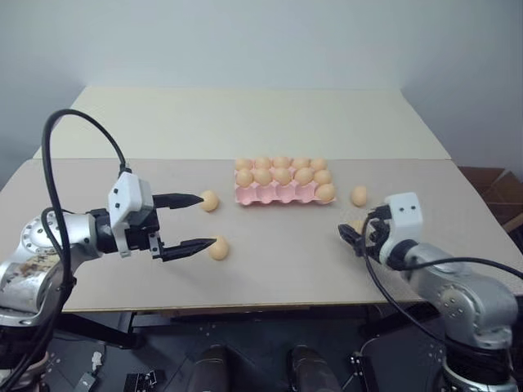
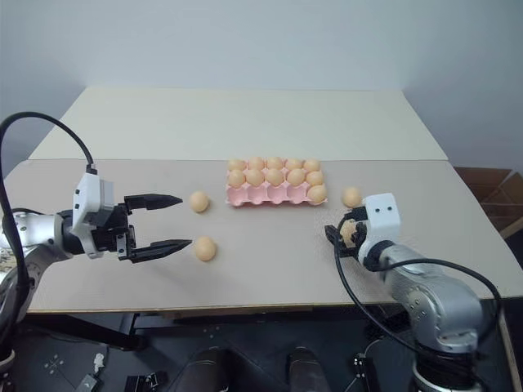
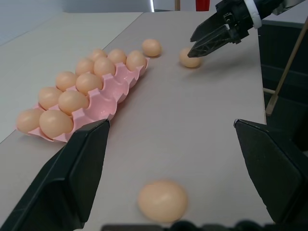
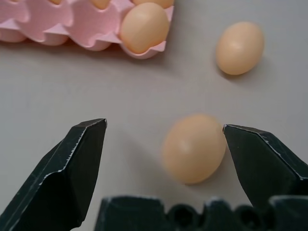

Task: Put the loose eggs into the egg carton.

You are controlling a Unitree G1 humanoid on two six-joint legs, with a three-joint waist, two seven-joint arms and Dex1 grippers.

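Note:
The pink egg carton (image 1: 270,194) lies mid-table, its two far rows full of eggs and its near row bare except for one egg (image 1: 326,193) at the right end. Two loose eggs (image 1: 210,200) (image 1: 218,248) lie left of it, just past the fingertips of my open left gripper (image 1: 207,220). Right of the carton lies a third loose egg (image 1: 358,196). A fourth (image 4: 194,148) sits on the table between the spread fingers of my open right gripper (image 4: 163,127), nearer one finger and not gripped.
The pale table (image 1: 286,269) has a seam across it behind the carton and a front edge close under both arms. Black cables loop from each wrist. A brown box (image 1: 494,188) stands beyond the right edge.

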